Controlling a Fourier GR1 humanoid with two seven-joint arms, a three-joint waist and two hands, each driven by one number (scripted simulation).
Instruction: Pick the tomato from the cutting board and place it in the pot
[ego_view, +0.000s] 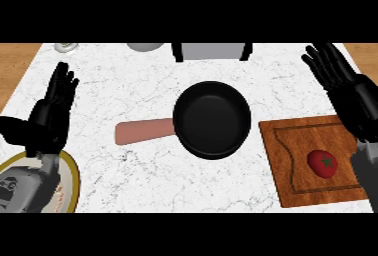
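Tomato (322, 163) sits on the cutting board (295, 150), near the board's centre, stem end facing up. Board lies at the counter's (111, 100) right edge, toward the near right corner.

Pot (212, 119) (black, shallow, pan-like) stands at the counter's centre, just beside the board's left edge; its pinkish handle (144, 131) points toward the left edge.

Right hand (341, 75): fingers straight and spread, holding nothing, above the board's far right corner, well apart from the tomato. Right forearm overlaps the board's right edge, just beside the tomato. Left hand (53, 107): open, fingers up, resting near the counter's left edge above a yellow-rimmed plate (70, 172), holding nothing.

Grasp not yet begun.

Risks, as judged:
- Tomato is round and smooth; a descent off-centre could nudge it so it rolls toward the board's right edge and off the counter.
- The forearm lies close by; swinging the hand back could brush the tomato before the fingers close.
- Pot wall is low; a release near the rim could let the tomato roll out.
- Sweeping low from the board could clip the pot's rim and shift it.
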